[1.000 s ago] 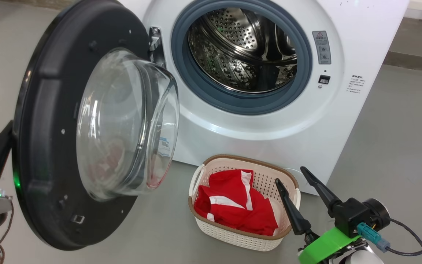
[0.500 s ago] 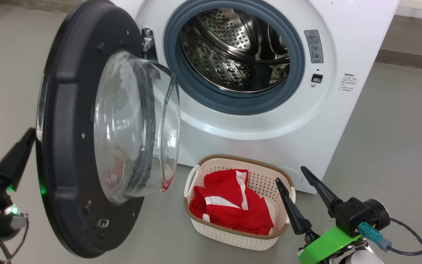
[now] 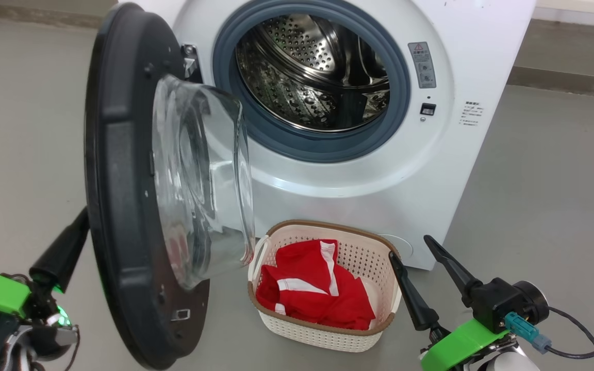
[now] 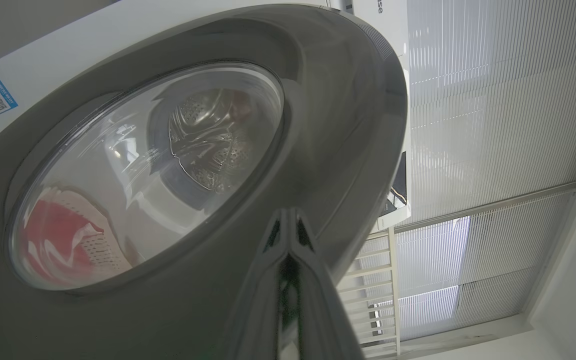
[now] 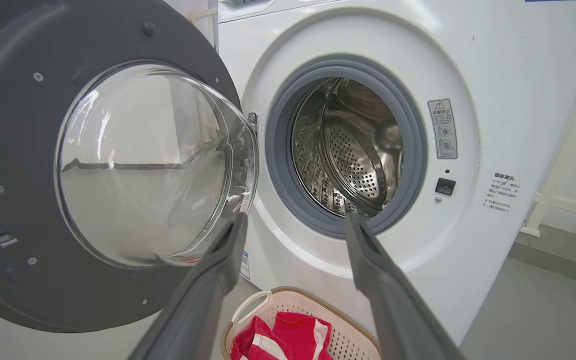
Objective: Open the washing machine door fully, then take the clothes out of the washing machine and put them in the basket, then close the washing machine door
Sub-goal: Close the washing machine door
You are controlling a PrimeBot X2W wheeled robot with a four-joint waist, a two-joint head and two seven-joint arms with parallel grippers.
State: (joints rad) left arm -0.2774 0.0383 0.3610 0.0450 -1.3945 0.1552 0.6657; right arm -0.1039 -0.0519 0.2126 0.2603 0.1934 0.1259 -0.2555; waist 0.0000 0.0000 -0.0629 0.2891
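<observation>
Inside the basket (image 3: 323, 337) lie the red clothes (image 3: 307, 296).

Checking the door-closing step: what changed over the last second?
The door has swung further toward the washing machine and is now more edge-on, with the shut left gripper following behind its outer face. The camera also turned a little. The right gripper stays open and idle, and the clothes lie unmoved in the basket.

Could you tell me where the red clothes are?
Head view, lower centre: the red striped clothes lie in the cream perforated basket before the white washing machine.
</observation>
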